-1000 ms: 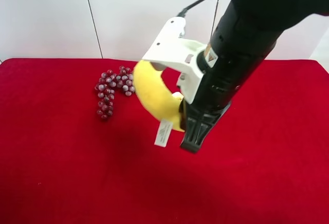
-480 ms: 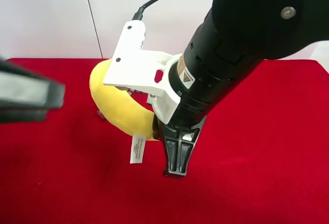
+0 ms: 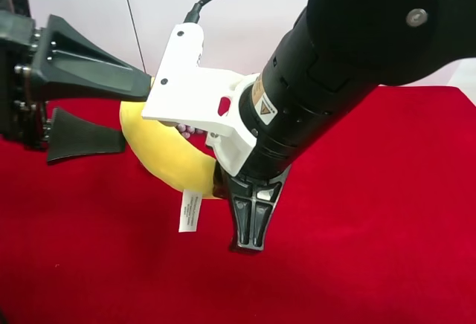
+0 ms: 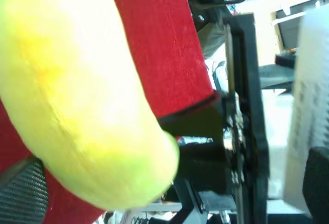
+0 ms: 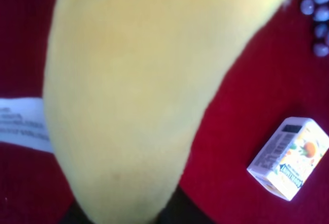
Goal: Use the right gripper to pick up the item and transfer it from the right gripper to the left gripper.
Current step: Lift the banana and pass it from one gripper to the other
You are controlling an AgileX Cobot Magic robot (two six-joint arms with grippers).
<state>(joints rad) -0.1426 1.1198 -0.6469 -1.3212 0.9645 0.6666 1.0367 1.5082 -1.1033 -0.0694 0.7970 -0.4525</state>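
The yellow plush banana (image 3: pixel 167 157) hangs above the red cloth, its white tag (image 3: pixel 190 211) dangling. My right gripper (image 3: pixel 236 209), on the thick black arm with the white bracket, is shut on the banana's lower end. My left gripper (image 3: pixel 137 112) reaches in from the exterior high view's left, open, with one jaw above and one below the banana's upper end. The banana fills the right wrist view (image 5: pixel 139 95) and the left wrist view (image 4: pixel 77 95). A ribbed pad (image 4: pixel 18 193) of the left gripper sits beside it. The stem tip is hidden.
The red cloth (image 3: pixel 372 250) covers the table. A small white-and-yellow carton (image 5: pixel 290 157) lies on it below the banana, and purple grapes (image 5: pixel 316 8) lie nearby. The carton and most of the grapes are hidden behind the arm in the exterior high view. A white wall stands behind.
My left gripper has come in from the exterior high view's left and its open jaws now span the banana's upper end. My right arm has carried the banana leftward.
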